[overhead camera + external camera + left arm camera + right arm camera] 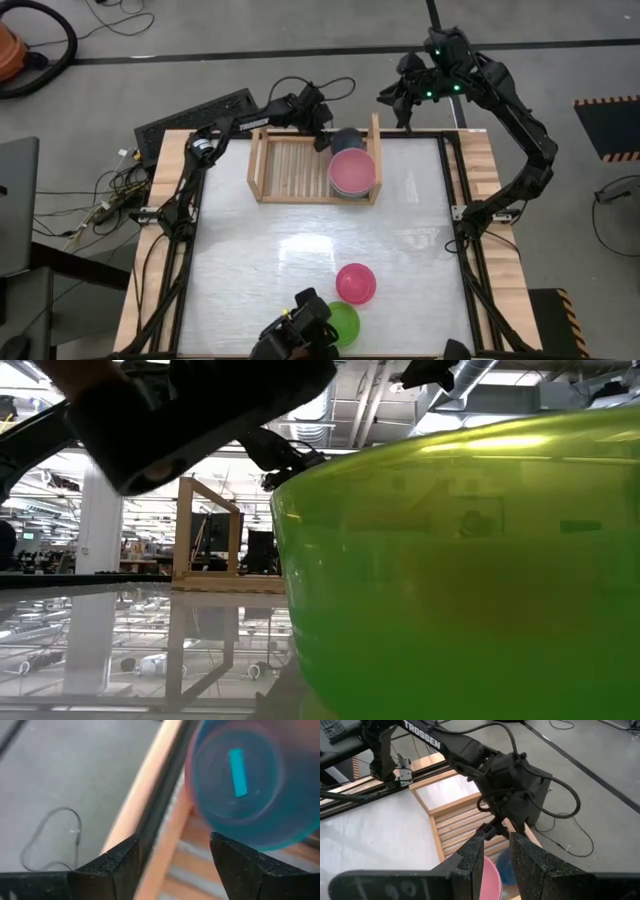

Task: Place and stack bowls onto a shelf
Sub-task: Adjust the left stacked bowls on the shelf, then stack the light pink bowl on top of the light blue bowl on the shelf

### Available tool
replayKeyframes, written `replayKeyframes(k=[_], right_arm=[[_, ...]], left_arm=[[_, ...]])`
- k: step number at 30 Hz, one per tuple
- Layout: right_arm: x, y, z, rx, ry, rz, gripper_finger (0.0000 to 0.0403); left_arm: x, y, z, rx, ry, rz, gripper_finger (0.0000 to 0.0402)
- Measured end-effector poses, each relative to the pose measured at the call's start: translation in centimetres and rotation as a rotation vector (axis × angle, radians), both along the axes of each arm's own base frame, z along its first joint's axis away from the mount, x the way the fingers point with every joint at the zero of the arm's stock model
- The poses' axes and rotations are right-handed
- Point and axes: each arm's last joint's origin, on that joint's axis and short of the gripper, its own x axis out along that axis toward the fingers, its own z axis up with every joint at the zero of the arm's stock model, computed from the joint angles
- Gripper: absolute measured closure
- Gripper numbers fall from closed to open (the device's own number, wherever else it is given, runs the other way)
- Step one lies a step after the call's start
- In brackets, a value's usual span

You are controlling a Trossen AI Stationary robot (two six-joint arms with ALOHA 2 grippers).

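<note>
- Hovering over the shelf's (268,165) far right corner, the left gripper (322,128) has its fingers apart, holding nothing; the blue bowl (345,139) sits mouth-up beside the pink bowl (352,173).
- Magenta bowl (355,283) and lime bowl (343,322) stand mouth-up on the worktop (300,260).
- Right gripper (496,851) waits above, fingers slightly parted, empty.

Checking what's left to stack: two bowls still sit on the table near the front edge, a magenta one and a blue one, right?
Not quite. The magenta bowl is there, but the bowl beside it is lime green, not blue. The high view shows both on the table near the front edge; the low view shows the green one up close.
</note>
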Motion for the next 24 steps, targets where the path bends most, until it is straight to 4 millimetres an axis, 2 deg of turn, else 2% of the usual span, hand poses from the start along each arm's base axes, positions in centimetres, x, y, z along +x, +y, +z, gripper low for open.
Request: replayKeyframes(k=[8,12,19,24], right_arm=[[-0.1,-0.2,0.0,0.0,0.0,-0.008,0.0284],[-0.1,-0.2,0.0,0.0,0.001,-0.008,0.0284],[-0.2,-0.1,-0.1,0.002,0.013,-0.018,0.0284],[-0.7,0.7,-1.8,0.119,0.182,-0.002,0.0284]], left_arm=[[0.2,-0.2,-0.7,-0.01,0.026,0.03,0.0207],[-0.2,0.4,0.4,-0.031,0.009,0.068,0.0204],[-1.1,1.3,5.5,-0.086,-0.003,0.009,0.0203],[-3.1,0.5,11.4,-0.163,-0.037,-0.115,0.0203]])
